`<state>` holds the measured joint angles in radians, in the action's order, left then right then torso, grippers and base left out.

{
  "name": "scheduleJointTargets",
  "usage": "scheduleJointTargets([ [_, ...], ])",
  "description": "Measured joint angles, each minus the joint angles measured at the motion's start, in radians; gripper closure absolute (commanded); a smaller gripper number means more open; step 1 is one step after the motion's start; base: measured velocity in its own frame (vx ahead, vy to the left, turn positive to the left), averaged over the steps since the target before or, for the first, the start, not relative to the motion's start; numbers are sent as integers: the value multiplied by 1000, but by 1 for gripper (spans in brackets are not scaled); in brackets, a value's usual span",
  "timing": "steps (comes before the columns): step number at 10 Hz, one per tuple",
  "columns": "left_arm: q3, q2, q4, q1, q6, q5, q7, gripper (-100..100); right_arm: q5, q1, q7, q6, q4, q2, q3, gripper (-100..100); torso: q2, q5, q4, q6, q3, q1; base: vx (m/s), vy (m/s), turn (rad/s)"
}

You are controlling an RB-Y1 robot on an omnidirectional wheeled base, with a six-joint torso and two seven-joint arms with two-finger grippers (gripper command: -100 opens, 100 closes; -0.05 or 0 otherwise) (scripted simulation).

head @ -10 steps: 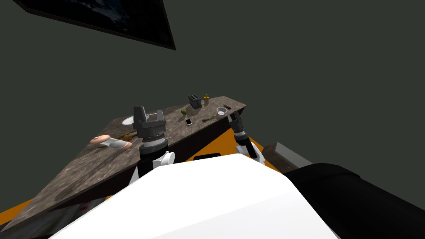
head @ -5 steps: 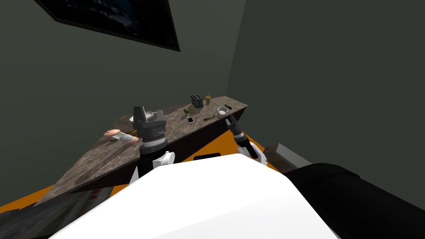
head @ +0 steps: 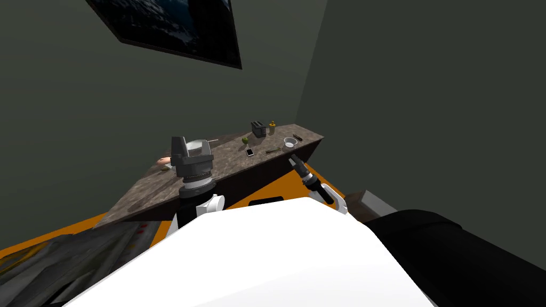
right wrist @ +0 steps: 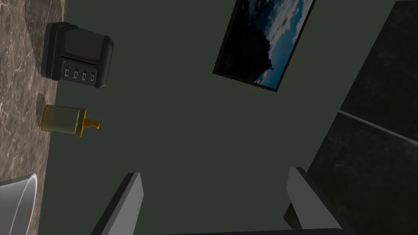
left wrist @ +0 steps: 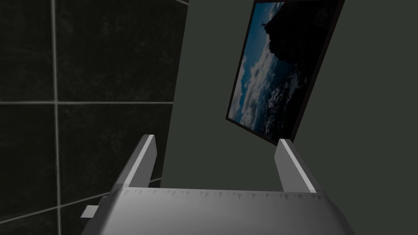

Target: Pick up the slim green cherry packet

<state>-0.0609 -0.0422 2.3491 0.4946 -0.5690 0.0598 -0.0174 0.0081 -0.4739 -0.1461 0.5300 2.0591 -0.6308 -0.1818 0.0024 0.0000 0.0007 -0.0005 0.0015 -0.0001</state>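
The slim green packet (head: 273, 151) lies on the counter (head: 229, 154) at the head view's centre, near and up-left of the right gripper (head: 292, 158), whose fingers stand spread. The left gripper (head: 191, 146), left of centre, is spread too.

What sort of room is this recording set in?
Probably a kitchen: a marbled stone counter carries a black toaster, a yellowish pump bottle and a pale bowl, against dark walls.
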Motion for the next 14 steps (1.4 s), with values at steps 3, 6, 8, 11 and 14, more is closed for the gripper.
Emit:
scheduleJointTargets([
  [3, 0, 0, 0, 0, 0, 0, 0, 0, 29, 3, -1, 24, -68, -85, -20, -100, -2, 0, 0, 1, -1, 0, -9, 14, 215],
  [6, 0, 0, 0, 0, 0, 0, 0, 0, 75, -2, 3, 40, -130, -171, -47, -100, -4, 0, -1, 0, -2, 1, 14, 18, 200],
  [8, 0, 0, 0, 0, 0, 0, 0, 0, 104, 0, 2, 54, -180, -229, -61, -100, -5, 0, -1, 0, -3, 1, 29, 20, 223],
  [11, 0, 0, 0, 0, 0, 0, 0, 0, 145, 0, 1, 73, -254, -318, -78, -100, -6, 0, -1, 1, -3, 0, 42, 14, 293],
  [14, 0, 0, 0, 0, 0, 0, 0, 0, 198, -7, -3, 92, -323, -421, -93, -100, -7, 0, -1, 0, -4, 1, 51, 13, 241],
])
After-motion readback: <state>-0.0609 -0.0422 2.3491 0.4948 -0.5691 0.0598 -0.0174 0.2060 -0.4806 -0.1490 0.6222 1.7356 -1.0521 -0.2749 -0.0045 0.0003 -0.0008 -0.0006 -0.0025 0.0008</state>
